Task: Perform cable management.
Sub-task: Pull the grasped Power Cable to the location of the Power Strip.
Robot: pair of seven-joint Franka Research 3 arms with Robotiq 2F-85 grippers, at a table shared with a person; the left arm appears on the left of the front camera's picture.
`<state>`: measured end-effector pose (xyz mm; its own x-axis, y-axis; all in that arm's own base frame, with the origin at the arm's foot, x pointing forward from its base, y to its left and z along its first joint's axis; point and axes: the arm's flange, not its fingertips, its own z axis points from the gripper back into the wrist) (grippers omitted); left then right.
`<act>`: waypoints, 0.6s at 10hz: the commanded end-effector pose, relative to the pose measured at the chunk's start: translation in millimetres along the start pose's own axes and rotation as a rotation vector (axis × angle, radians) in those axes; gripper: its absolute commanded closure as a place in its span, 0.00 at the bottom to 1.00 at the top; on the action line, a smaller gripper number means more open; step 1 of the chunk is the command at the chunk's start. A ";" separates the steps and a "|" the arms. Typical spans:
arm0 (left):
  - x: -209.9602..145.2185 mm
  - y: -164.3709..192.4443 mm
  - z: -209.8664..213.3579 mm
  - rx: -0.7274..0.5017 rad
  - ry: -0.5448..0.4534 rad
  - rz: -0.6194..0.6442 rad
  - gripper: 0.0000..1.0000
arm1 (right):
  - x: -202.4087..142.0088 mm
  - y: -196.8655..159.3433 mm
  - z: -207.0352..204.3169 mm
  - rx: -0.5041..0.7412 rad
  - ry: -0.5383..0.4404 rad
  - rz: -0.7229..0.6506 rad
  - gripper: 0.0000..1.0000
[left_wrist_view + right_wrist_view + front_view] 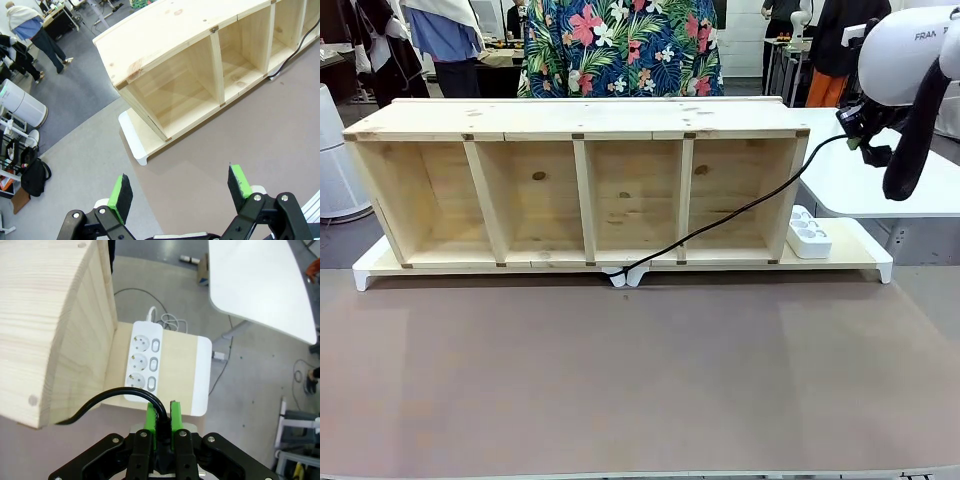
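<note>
The black cable (720,218) runs from the white riser feet at the shelf's front middle, slants up to the right across the last compartment, and ends at my right gripper (858,138), held high off the shelf's right end. In the right wrist view, that gripper (162,421) is shut on the cable (112,399), which arcs out to the left from between the green pads (149,418). The plug is hidden in the grip. Directly below lies the white power strip (144,362). My left gripper (180,187) hangs open and empty over the brown mat, near the shelf's left end.
A wooden four-compartment shelf (580,125) stands on a white riser (850,250), with the power strip (808,233) on the riser's right end. The brown mat (640,370) covers the near table. A white table (880,180) stands at the right. A person in a floral shirt (620,45) stands behind the shelf.
</note>
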<state>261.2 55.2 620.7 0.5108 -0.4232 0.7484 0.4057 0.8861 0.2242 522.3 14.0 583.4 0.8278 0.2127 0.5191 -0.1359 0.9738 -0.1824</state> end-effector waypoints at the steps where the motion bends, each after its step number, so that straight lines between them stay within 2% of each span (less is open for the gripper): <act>1: 2.5 0.0 -1.8 0.009 -0.009 0.016 0.00 | 21.9 -6.8 -11.3 0.025 0.015 0.004 0.86; 3: 2.5 0.0 -1.8 0.009 -0.009 0.016 0.00 | 26.6 -4.7 -21.6 0.043 0.030 0.000 0.86; 6: 2.5 0.0 -1.8 0.009 -0.009 0.016 0.00 | 27.9 -3.7 -17.7 0.055 -0.003 -0.018 0.86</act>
<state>261.2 55.2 620.7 0.5108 -0.4232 0.7483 0.4057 0.8861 0.2242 550.6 17.0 574.7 0.8479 0.1968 0.4922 -0.1432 0.9791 -0.1447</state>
